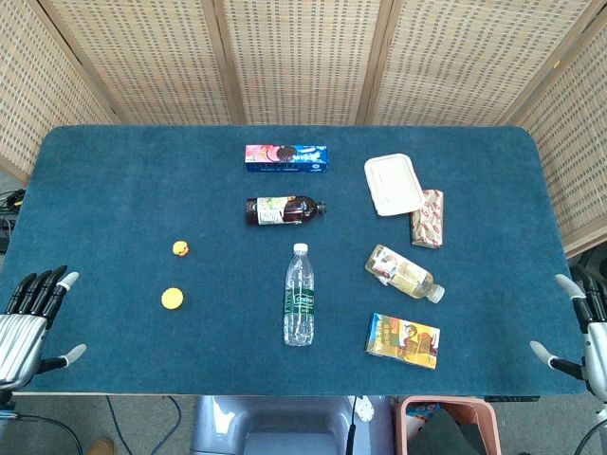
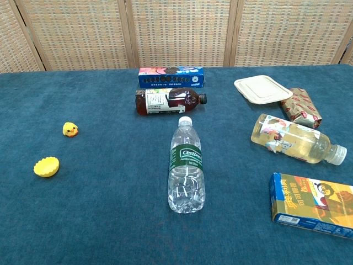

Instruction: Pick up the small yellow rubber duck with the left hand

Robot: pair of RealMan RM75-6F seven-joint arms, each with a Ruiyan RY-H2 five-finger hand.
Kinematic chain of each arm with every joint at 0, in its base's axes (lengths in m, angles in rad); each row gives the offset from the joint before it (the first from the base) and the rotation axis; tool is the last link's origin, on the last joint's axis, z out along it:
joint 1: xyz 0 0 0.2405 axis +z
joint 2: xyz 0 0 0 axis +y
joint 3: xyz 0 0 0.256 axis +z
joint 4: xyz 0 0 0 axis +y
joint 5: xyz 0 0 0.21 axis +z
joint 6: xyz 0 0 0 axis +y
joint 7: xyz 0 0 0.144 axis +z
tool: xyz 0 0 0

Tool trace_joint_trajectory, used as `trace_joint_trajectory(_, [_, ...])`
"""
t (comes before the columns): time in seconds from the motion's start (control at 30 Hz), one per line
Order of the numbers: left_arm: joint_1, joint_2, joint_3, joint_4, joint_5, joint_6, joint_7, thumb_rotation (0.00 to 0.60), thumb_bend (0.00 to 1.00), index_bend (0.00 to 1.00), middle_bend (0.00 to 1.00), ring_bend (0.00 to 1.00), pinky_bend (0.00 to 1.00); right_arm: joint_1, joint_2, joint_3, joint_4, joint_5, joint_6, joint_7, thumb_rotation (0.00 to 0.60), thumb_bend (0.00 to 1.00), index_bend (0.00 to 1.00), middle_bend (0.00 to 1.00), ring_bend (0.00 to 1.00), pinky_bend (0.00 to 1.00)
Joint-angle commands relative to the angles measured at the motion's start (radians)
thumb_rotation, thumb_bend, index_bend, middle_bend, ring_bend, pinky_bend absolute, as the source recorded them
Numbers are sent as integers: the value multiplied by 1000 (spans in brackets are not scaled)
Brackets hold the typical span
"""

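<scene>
The small yellow rubber duck [image 1: 181, 248] [image 2: 70, 129] sits upright on the blue table cloth, left of centre. My left hand [image 1: 30, 318] hovers at the table's near left corner, fingers spread and holding nothing, well short of the duck. My right hand [image 1: 586, 332] is at the near right edge, fingers apart and empty. Neither hand shows in the chest view.
A yellow round cap [image 1: 172, 299] [image 2: 46, 167] lies just in front of the duck. A clear water bottle [image 1: 300, 297], a dark drink bottle [image 1: 283, 209], a blue cookie box [image 1: 285, 157], a white container [image 1: 393, 184], a pale bottle [image 1: 403, 273] and a yellow-blue box [image 1: 403, 339] lie centre and right.
</scene>
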Motion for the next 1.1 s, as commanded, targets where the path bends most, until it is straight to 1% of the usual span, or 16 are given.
trace_joint_trajectory(0.03, [-1, -2, 0, 2, -3, -3, 2, 600, 0, 0, 0, 0, 0, 0, 1, 0, -1, 1, -1, 2, 600, 0, 0, 0, 0, 0])
trace_joint_trajectory(0.23, [-21, -13, -11, 8, -29, -39, 9, 600, 0, 0, 0, 0, 0, -1, 6, 3, -1, 10, -2, 21, 600, 0, 0, 0, 0, 0])
trace_joint_trajectory(0.3, [-43, -28, -36, 21, -47, -56, 18, 600, 0, 0, 0, 0, 0, -2, 8, 6, 2, 16, -3, 31, 600, 0, 0, 0, 0, 0])
trace_joint_trajectory(0.37, [-76, -50, -70, 37, -90, -91, 27, 600, 0, 0, 0, 0, 0, 1, 8, 8, 7, 24, -10, 38, 600, 0, 0, 0, 0, 0])
trace_joint_trajectory(0.43, [-122, -66, -108, 47, -159, -158, 39, 600, 0, 0, 0, 0, 0, 6, 8, 10, 12, 33, -23, 44, 600, 0, 0, 0, 0, 0])
trace_joint_trajectory(0.47, [-155, -72, -130, 52, -202, -207, 48, 600, 0, 0, 0, 0, 0, 9, 7, 11, 15, 39, -30, 44, 600, 0, 0, 0, 0, 0])
trace_joint_trajectory(0.53, [-241, -89, -184, 74, -317, -333, 81, 600, 2, 0, 0, 0, 0, 17, 4, 15, 19, 55, -48, 42, 600, 0, 0, 0, 0, 0])
trace_joint_trajectory(0.63, [-334, -128, -235, 116, -459, -453, 133, 600, 28, 0, 0, 0, 0, 23, 0, 18, 23, 71, -63, 33, 600, 0, 0, 0, 0, 0])
trace_joint_trajectory(0.7, [-388, -160, -258, 155, -533, -517, 153, 600, 53, 30, 0, 0, 0, 27, -4, 20, 25, 81, -73, 28, 600, 0, 0, 0, 0, 0])
trace_joint_trajectory(0.77, [-435, -201, -273, 214, -590, -558, 173, 600, 85, 137, 0, 0, 0, 30, -6, 22, 29, 91, -82, 25, 600, 0, 0, 0, 0, 0])
trace_joint_trajectory(0.87, [-499, -279, -288, 323, -669, -599, 201, 600, 129, 245, 0, 0, 0, 36, -9, 26, 37, 111, -97, 25, 600, 0, 0, 0, 0, 0])
trace_joint_trajectory(1.0, [-550, -354, -292, 433, -724, -632, 209, 600, 155, 304, 0, 0, 0, 40, -11, 31, 48, 133, -113, 34, 600, 0, 0, 0, 0, 0])
trace_joint_trajectory(1.1, [-575, -387, -288, 485, -755, -656, 216, 600, 173, 337, 0, 0, 0, 42, -11, 34, 54, 146, -121, 37, 600, 0, 0, 0, 0, 0])
